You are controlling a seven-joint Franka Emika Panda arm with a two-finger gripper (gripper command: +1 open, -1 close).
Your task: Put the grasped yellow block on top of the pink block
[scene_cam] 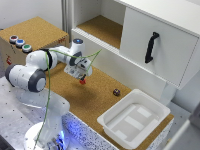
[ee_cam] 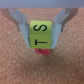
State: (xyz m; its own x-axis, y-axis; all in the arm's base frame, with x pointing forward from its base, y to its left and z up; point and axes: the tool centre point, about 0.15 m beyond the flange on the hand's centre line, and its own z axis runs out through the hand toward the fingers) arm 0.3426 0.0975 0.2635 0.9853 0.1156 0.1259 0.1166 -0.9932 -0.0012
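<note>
Cork-topped bench [scene_cam: 95, 97] under a white cabinet [scene_cam: 150, 40] with a black door handle [scene_cam: 151, 47]. White bin [scene_cam: 134, 119] at the bench corner toward the exterior view's right; small dark maroon round object [scene_cam: 116, 92] on the cork between bin and arm. Three coloured buttons [scene_cam: 20, 43] on a cork box at the exterior view's left. White Panda arm [scene_cam: 37, 70] reaching over the bench, green cable looped along it.

Gripper [scene_cam: 82, 76] pointed down, low over the cork. Fingers [ee_cam: 22, 26] closed on the yellow block [ee_cam: 40, 34], pressing two opposite sides; black lettering on the block's near face. Pink block [ee_cam: 42, 52] directly beneath, clear of the cork, only a sliver showing under the yellow one. Touching or a hair apart: not clear. Red speck at the fingertips in the exterior view, yellow not discernible there.
</note>
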